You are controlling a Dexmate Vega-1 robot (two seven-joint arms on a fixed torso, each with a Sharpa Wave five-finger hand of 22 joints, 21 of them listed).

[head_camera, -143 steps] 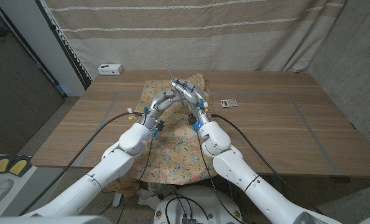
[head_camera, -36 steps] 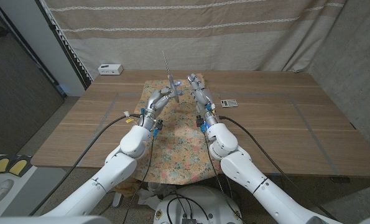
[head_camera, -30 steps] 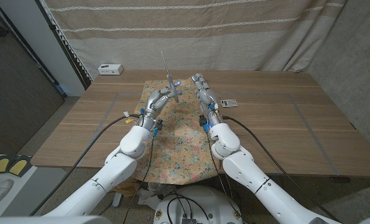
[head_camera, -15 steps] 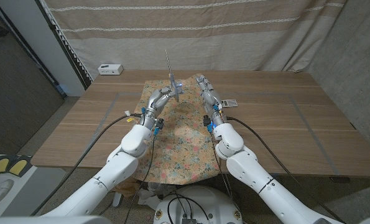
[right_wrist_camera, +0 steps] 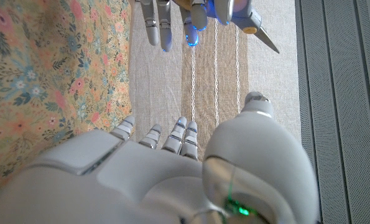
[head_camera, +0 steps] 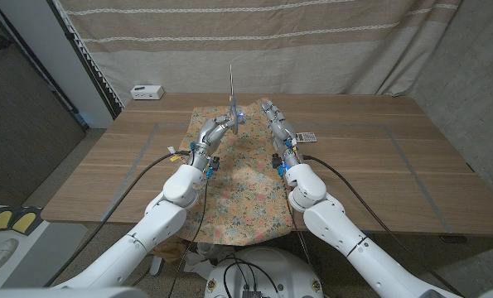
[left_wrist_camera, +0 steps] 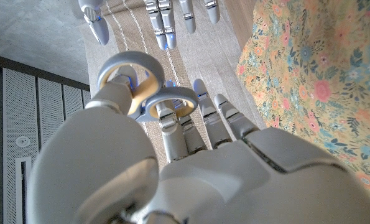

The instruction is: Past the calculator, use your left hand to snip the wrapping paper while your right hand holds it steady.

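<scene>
The floral wrapping paper (head_camera: 239,184) lies down the table's middle and hangs over the near edge. My left hand (head_camera: 212,131) is raised above the paper's far left part and holds the scissors (head_camera: 232,89), blades closed and pointing up. In the left wrist view its fingers (left_wrist_camera: 172,127) pass through the scissors' rings (left_wrist_camera: 146,92), beside the paper (left_wrist_camera: 315,81). My right hand (head_camera: 275,124) hovers open over the paper's far right edge, fingers stretched out, holding nothing. The calculator (head_camera: 306,136) lies just right of it. The right wrist view shows my right hand (right_wrist_camera: 160,174), the paper (right_wrist_camera: 41,74) and the scissors' blade (right_wrist_camera: 262,36).
A small white box (head_camera: 147,91) sits at the table's far left corner. A striped curtain (head_camera: 329,41) hangs close behind the table. Bare wood (head_camera: 379,174) stretches to the right of the calculator and to the left of the paper.
My right hand has drawn away from the left hand toward the calculator and its fingers have straightened. The scissors' blades have tipped from leaning left to nearly upright.
</scene>
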